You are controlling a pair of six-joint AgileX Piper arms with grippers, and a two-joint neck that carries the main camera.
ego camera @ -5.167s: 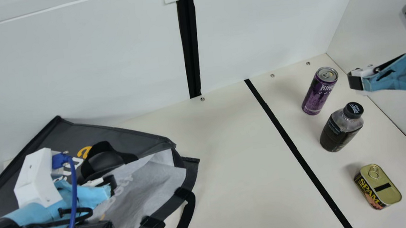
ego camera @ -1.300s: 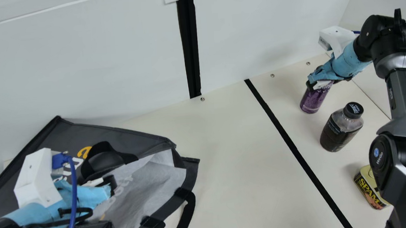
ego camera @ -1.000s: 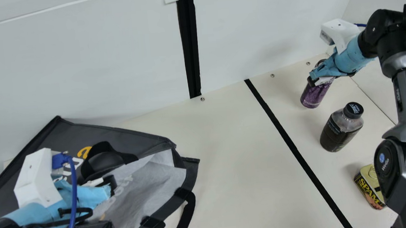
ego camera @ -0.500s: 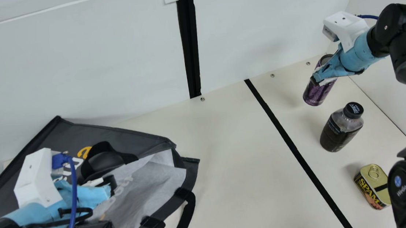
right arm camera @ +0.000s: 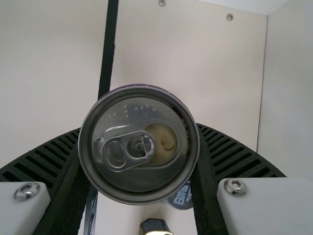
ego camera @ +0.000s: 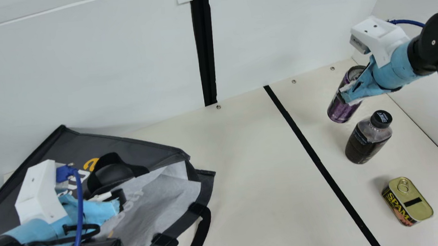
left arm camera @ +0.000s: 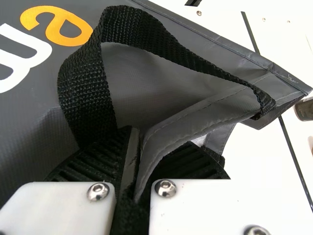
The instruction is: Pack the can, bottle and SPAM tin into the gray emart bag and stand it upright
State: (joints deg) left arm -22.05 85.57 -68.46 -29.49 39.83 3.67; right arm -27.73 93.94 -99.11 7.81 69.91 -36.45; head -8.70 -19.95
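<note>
"SPAM" stands on the tin (ego camera: 409,200), lower right in the main view, and "e" and "m" on the bag (left arm camera: 151,83), upper left in the left wrist view.

Grips the can (right arm camera: 139,145) between two ribbed fingers (right arm camera: 234,156), pull tab (right arm camera: 128,150) toward the camera. Shows parts of the bottle's cap (right arm camera: 182,197) and the SPAM tin (right arm camera: 155,226).

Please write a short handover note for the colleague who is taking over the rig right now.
Left gripper: shut on a fold of the gray bag, which lies slumped on the table.
Right gripper: closed around the can, one finger on each side.
Bottle and SPAM tin: on the table at the main view's right, ungripped.
Done: bag and can are both in grip.
Left: pack can, bottle and tin, then stand the bag upright.
</note>
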